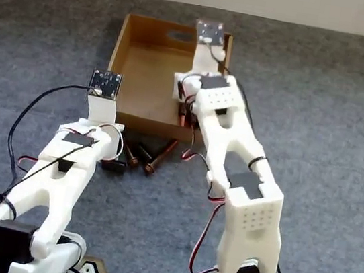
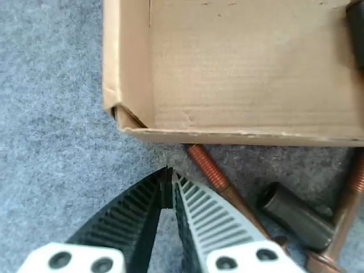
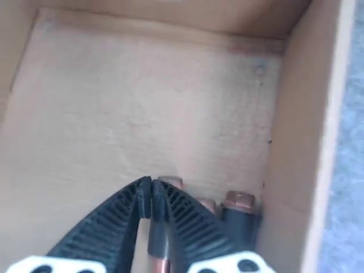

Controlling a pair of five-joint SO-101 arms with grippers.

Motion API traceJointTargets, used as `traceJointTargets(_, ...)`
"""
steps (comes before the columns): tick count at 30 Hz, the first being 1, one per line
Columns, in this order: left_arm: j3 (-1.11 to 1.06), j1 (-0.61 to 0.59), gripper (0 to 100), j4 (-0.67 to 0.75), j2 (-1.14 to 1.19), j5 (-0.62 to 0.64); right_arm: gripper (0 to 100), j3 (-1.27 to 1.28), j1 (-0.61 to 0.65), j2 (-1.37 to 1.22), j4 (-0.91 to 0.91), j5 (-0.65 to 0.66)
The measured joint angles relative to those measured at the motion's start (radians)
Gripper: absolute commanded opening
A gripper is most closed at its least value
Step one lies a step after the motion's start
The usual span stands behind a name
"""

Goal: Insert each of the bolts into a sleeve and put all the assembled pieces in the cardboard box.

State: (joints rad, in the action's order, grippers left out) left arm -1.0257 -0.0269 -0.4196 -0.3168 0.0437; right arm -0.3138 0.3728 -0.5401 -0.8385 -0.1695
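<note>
The cardboard box (image 1: pixel 130 48) lies on the carpet ahead of both arms. My right gripper (image 3: pixel 147 187) is low inside the box (image 3: pixel 301 114), shut with its tips touching. Through the gap behind the tips I see a sleeved bolt (image 3: pixel 158 242) lying underneath. More assembled pieces (image 3: pixel 239 219) rest beside it in the box corner (image 1: pixel 182 113). My left gripper (image 2: pixel 169 173) is shut and empty, just outside the box's near wall (image 2: pixel 227 136). Beside it on the carpet lie a copper bolt (image 2: pixel 213 170), a black sleeve (image 2: pixel 296 216) and a second bolt (image 2: pixel 348 210). These loose parts (image 1: pixel 149 155) sit between the arms.
Grey carpet (image 1: pixel 337 97) surrounds the box on all sides. Most of the box floor (image 2: pixel 239 68) is bare. Cables (image 1: pixel 22 114) loop off the left arm and along the right arm.
</note>
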Motion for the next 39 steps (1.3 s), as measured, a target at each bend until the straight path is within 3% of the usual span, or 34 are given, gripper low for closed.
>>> traceJointTargets(7, 0.0, 0.0, 1, 0.0, 0.0, 0.0, 0.6, -0.094, 0.002, 0.127, -0.222, 0.0)
traceJointTargets(26, 0.0, 0.0, 1, 0.0, 0.0, 0.0, 0.6, -0.095, 0.002, 0.436, -0.522, 0.0)
traceJointTargets(39, 0.0, 0.0, 1, -0.006, -0.011, 0.0, 0.6, -0.095, 0.002, 0.457, -0.72, 0.0)
